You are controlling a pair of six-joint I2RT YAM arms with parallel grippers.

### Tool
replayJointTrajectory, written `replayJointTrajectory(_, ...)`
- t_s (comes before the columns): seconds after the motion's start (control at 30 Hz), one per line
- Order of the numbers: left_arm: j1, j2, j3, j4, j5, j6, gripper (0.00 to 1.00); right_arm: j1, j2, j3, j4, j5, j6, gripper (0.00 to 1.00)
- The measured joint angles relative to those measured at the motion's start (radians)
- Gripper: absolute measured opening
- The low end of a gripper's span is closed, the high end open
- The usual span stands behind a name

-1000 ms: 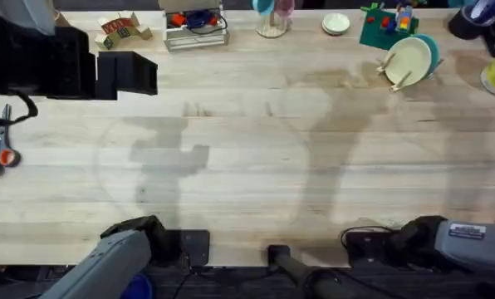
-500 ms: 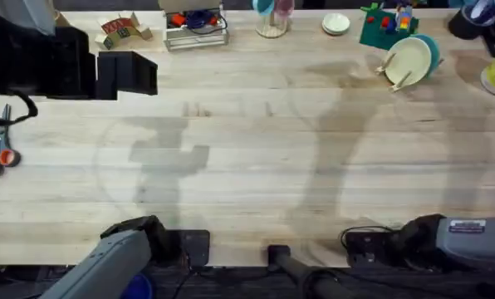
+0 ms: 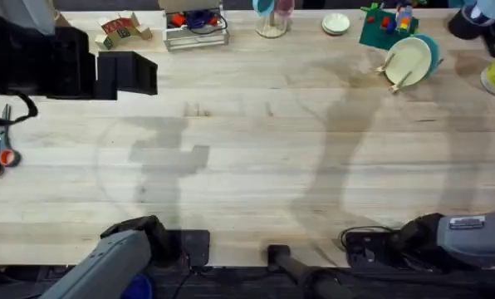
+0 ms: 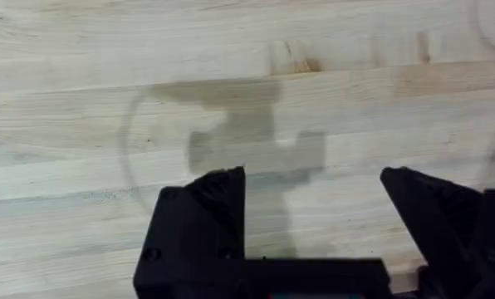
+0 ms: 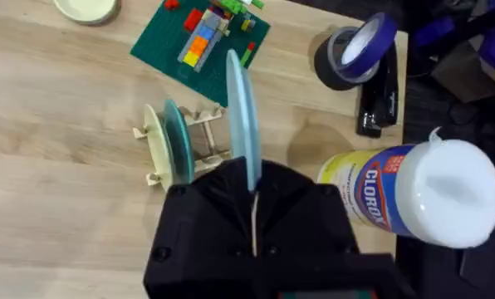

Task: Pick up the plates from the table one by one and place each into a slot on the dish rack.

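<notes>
Overhead: right arm's housing has shifted slightly toward the table's far edge over the last second; the plate it holds has come into view at the top right corner. Right gripper (image 5: pixel 253 203) is clamped on a thin pale sky-blue plate (image 5: pixel 241 116), held edge-on and upright. Beyond it stands the slatted light-wood dish rack (image 5: pixel 193 141), already holding a cream plate (image 5: pixel 159 143) and a teal plate (image 5: pixel 177 137). Left gripper (image 4: pixel 314 208) is spread apart, empty, over the grained plank table (image 4: pixel 148 50).

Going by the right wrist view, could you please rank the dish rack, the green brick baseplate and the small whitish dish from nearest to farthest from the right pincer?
From the right pincer, shut on the pale blue plate:
1. Dish rack, just beyond the pincer, a cream and a teal plate already in it.
2. Green brick baseplate, behind the rack.
3. Small whitish dish, farthest, off to the rack's far side.
</notes>
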Motion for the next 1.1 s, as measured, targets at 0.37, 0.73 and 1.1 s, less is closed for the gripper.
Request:
replayJointTrajectory(0.37,0.000,0.000,0.000,0.000,0.000,0.000,0.994,0.000,0.008,0.000,0.013,0.000,0.000,0.029)
replayJointTrajectory(0.73,0.000,0.000,0.000,0.000,0.000,0.000,0.994,0.000,0.008,0.000,-0.005,0.000,0.000,0.029)
replayJointTrajectory(1.1,0.000,0.000,0.000,0.000,0.000,0.000,0.995,0.000,0.010,0.000,-0.031,0.000,0.000,0.029)
